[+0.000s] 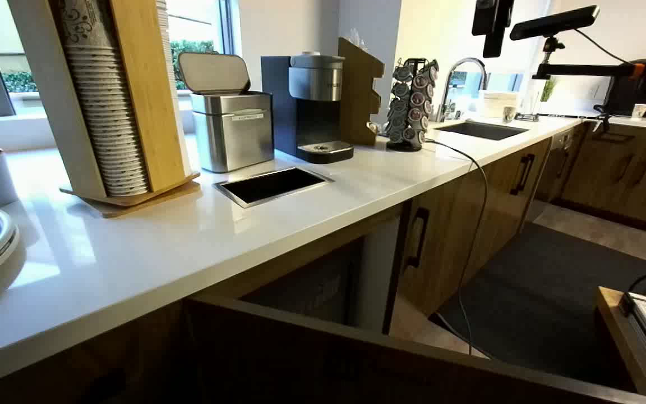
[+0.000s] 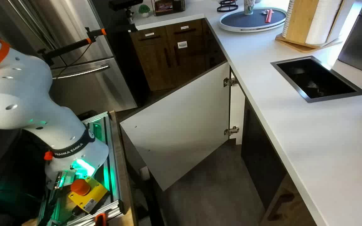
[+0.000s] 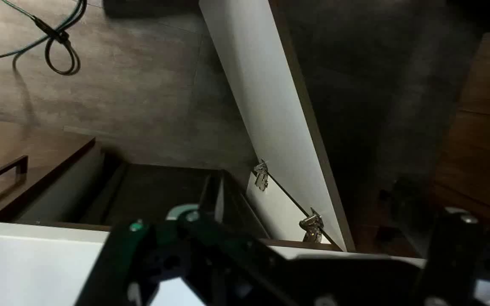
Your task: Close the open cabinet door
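The cabinet door stands wide open, jutting out from under the counter. Its white inner face and two metal hinges show in an exterior view; its dark brown outer face shows in an exterior view. In the wrist view the door runs from the top down to its hinges. My gripper is dark and blurred at the bottom of the wrist view, with its fingers spread wide and nothing seen between them. The door lies beyond it, apart. A dark part hangs at the top of an exterior view; it is my gripper.
The white counter overhangs the cabinet opening and crosses under the gripper in the wrist view. A cutout, a coffee maker and a cup holder are on it. The robot's cart stands near the door's free edge.
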`<action>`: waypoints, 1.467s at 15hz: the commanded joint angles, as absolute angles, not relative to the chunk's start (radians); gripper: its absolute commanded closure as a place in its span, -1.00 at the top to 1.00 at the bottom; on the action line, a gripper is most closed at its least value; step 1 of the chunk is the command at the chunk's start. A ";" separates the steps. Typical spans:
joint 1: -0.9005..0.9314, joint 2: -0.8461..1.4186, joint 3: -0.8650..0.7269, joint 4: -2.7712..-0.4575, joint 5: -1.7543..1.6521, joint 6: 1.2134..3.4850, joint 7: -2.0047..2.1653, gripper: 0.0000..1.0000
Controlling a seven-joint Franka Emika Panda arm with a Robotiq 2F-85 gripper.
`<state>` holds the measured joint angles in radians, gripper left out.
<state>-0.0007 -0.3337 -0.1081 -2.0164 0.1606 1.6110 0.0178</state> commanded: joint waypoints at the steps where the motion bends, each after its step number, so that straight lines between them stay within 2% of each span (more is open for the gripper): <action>1: -0.020 -0.332 -0.092 -2.013 0.165 1.607 0.013 1.00; 10: -0.020 -0.332 -0.092 -2.013 0.165 1.607 0.013 1.00; 17: 0.074 -0.283 0.038 -2.049 0.134 1.743 -0.143 1.00; 20: 0.114 -0.237 0.070 -2.097 0.157 1.884 -0.227 1.00; 22: 0.112 -0.241 0.072 -2.075 0.157 1.847 -0.199 1.00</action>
<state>0.1103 -0.2414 0.0740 -2.0774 0.1588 1.8501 -0.2012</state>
